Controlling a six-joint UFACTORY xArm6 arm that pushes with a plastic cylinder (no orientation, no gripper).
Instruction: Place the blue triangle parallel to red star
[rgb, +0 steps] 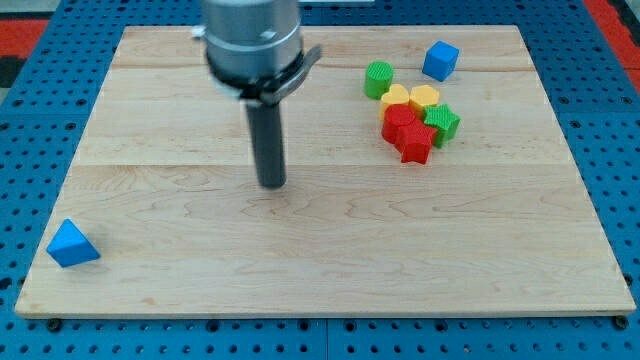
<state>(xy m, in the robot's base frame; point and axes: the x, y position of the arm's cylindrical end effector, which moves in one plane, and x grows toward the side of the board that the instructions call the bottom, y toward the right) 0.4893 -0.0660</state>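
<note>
My tip (271, 184) stands mid-board, well apart from blue triangle (72, 244); seemingly no writing.

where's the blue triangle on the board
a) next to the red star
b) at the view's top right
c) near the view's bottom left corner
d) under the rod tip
c: the blue triangle sits alone near the board's bottom left corner in the view, far from the red star in the cluster at upper right, and well left of and below my tip, which is near mid-board.
</note>
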